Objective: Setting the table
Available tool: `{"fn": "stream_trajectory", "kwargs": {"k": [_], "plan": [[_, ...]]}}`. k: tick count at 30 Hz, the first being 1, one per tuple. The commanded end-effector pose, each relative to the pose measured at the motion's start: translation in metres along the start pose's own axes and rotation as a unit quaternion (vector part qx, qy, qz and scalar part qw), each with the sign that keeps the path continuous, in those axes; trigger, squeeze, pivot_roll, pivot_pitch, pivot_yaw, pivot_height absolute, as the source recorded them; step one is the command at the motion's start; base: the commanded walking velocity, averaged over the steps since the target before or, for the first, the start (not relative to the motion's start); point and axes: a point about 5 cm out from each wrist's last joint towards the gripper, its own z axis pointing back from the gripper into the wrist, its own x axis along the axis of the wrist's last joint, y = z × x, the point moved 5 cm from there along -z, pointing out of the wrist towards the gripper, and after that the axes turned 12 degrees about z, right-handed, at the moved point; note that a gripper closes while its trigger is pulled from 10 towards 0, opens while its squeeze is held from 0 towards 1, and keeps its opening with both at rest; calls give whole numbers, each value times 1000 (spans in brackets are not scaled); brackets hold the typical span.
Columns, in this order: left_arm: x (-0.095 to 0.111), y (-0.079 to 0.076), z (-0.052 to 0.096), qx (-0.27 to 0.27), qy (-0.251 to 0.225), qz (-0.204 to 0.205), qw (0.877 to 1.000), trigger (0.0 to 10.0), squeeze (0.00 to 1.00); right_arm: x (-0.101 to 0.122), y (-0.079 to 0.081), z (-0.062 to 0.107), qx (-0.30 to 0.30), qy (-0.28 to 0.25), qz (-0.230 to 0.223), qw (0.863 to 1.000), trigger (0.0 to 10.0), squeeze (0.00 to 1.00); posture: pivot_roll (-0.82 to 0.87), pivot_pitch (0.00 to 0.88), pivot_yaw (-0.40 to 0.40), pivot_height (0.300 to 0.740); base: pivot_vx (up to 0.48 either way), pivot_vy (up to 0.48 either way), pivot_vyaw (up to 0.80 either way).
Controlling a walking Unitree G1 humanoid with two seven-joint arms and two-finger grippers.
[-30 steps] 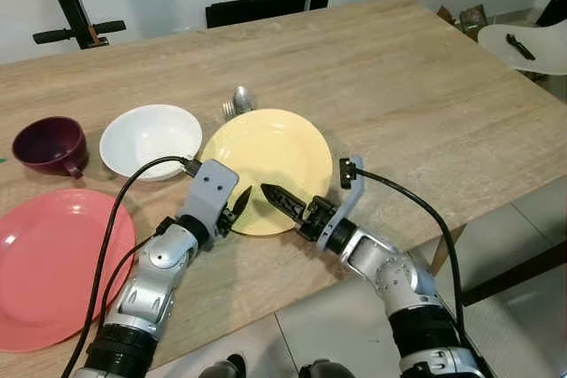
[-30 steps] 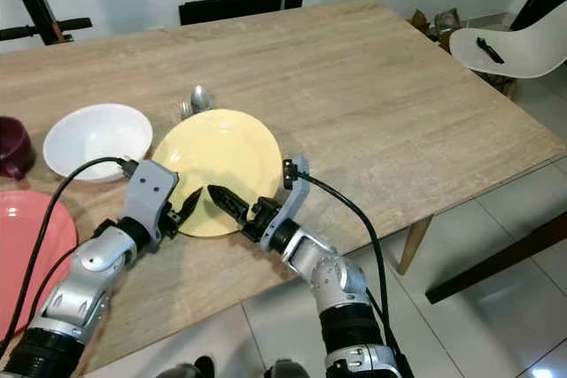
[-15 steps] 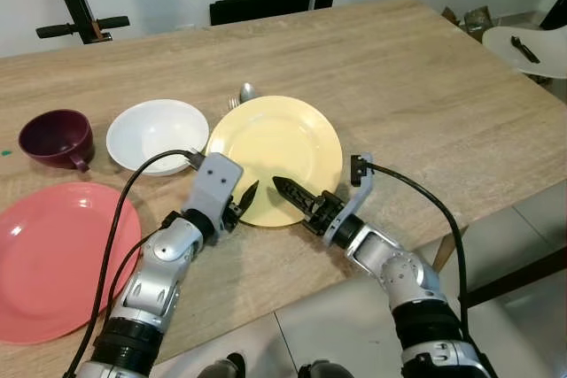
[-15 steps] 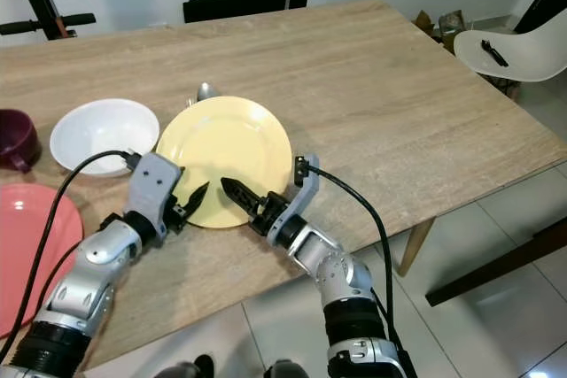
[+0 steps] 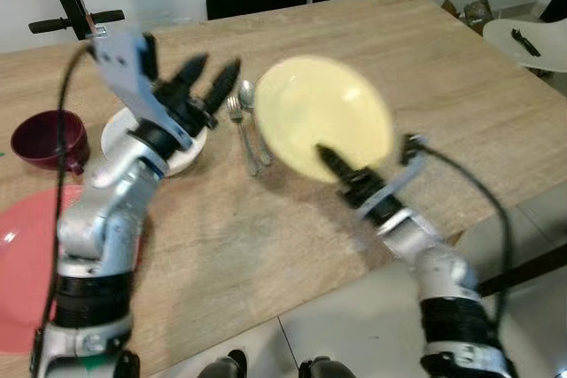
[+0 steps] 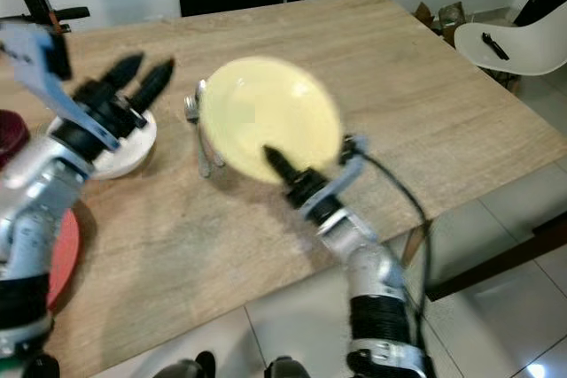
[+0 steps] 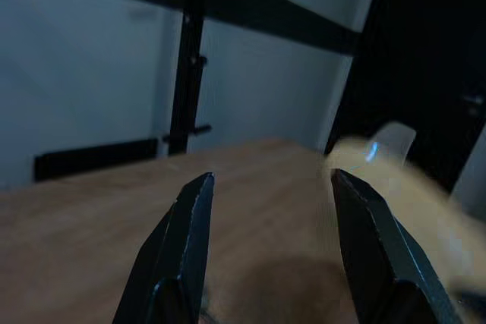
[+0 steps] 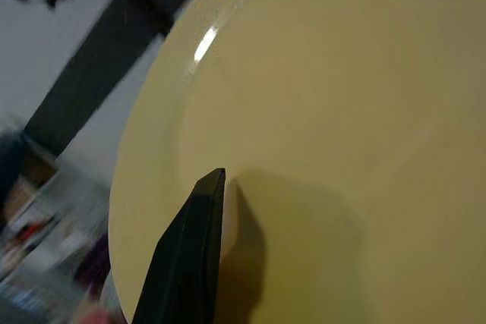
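Note:
My right gripper is shut on the near rim of the yellow plate, which hangs tilted above the table and is blurred. In the right wrist view one black finger lies across the plate's face. A fork and a spoon lie side by side on the wood just left of the plate. My left gripper is raised over the white bowl, open and holding nothing; its spread fingers show in the left wrist view.
A maroon cup stands at the left, with a red plate near the front left edge. The wooden table stretches back and right. A white chair stands off the far right corner, and black stands are behind the table.
The right gripper has lifted the yellow plate off the table and to the right, uncovering the fork and spoon. The left arm has swung up and back, away from the plate, to over the bowl.

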Motion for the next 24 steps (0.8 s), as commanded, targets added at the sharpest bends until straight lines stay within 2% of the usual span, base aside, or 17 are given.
{"fn": "stream_trajectory", "kwargs": {"k": [1,2,3,4,5,7,8,10,11,12,13,16,17,20,22,23,24], "plan": [[-30,-2,8,-1,59,12,998,10000,0,17,2,9,-12,-29,11,999,10000,0,-102,60,36,740,0,0,0],[-39,-3,10,2,75,9,997,10000,0,22,3,11,-16,-33,27,999,10000,0,-106,58,38,740,0,0,0],[-39,-3,10,2,75,9,997,10000,0,22,3,11,-16,-33,27,999,10000,0,-106,58,38,740,0,0,0],[-57,-2,12,9,105,-5,994,10000,0,32,1,15,-32,-39,68,996,10000,0,-113,55,41,740,0,0,0],[-62,-2,13,13,115,-10,993,10000,0,35,0,16,-38,-41,84,995,10000,0,-114,55,43,740,0,0,0],[-62,-2,13,13,115,-10,993,10000,0,35,0,16,-38,-41,84,995,10000,0,-114,55,43,740,0,0,0],[-68,0,15,22,126,-15,992,10000,0,44,-6,17,-64,-51,107,991,10000,0,-116,54,48,740,0,0,0],[-79,2,17,33,144,-31,989,10000,0,69,-15,20,-126,-71,211,967,10000,0,-127,52,56,740,0,0,0],[-79,2,17,33,144,-31,989,10000,0,69,-15,20,-126,-71,211,967,10000,0,-127,52,56,740,0,0,0],[-82,1,17,35,149,-34,988,10000,0,79,-16,21,-146,-80,253,953,10000,0,-127,52,56,740,0,0,0],[-83,-1,17,34,151,-34,987,10000,0,89,-12,21,-153,-97,273,945,10000,0,-134,48,66,740,0,0,0],[-82,-7,11,30,145,-30,988,10000,0,107,4,20,-156,-129,307,930,10000,0,-135,42,68,740,0,0,0],[-81,-9,9,28,142,-26,989,10000,0,113,10,19,-153,-141,308,928,10000,0,-137,42,72,740,0,0,0],[-80,-10,7,27,138,-23,990,10000,0,118,15,18,-151,-153,311,926,10000,0,-137,35,79,740,0,0,0],[-79,-13,5,23,136,-23,990,10000,0,127,21,17,-147,-171,310,924,10000,0,-140,31,83,740,0,0,0],[-78,-14,2,18,134,-24,991,10000,0,139,28,16,-143,-193,310,920,10000,0,-140,31,83,740,0,0,0],[-78,-14,2,18,134,-24,991,10000,0,139,28,16,-143,-193,310,920,10000,0,-140,31,83,740,0,0,0]]}}
